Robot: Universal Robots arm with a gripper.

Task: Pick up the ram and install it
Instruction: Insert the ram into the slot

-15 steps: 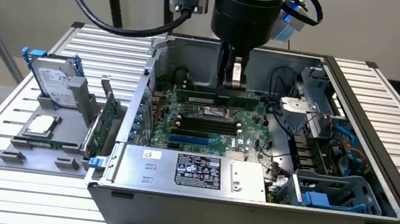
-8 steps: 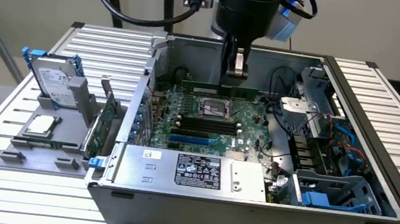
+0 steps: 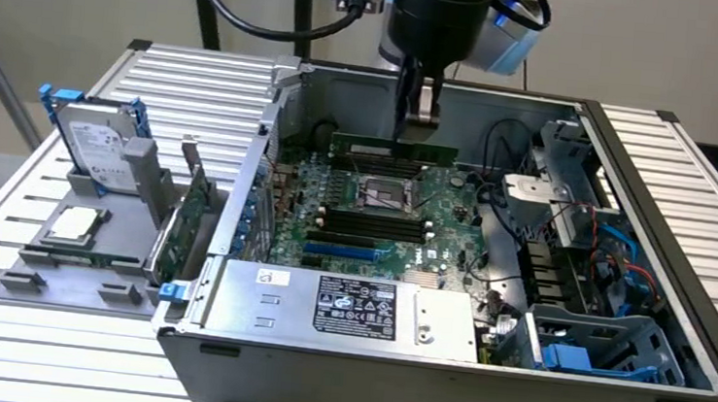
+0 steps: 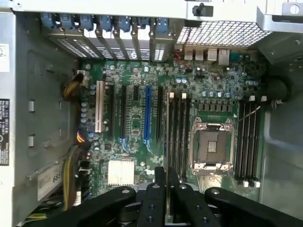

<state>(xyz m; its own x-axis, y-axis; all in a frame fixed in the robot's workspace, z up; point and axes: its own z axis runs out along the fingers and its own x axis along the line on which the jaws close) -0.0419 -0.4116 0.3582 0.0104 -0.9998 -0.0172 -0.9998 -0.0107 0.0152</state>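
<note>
The ram, a thin green stick, hangs level inside the open computer case, above the middle of the motherboard. My gripper comes down from above and is shut on the ram's top edge. In the wrist view the ram shows edge-on as a thin strip between my black fingers. It runs parallel to the black memory slots beside the open processor socket and lies over the outermost of them. I cannot tell if it touches a slot.
A grey tray at the exterior view's left holds a hard drive, a silver processor chip and a green expansion card. The power supply fills the case's near side. Cables and a drive cage crowd its right.
</note>
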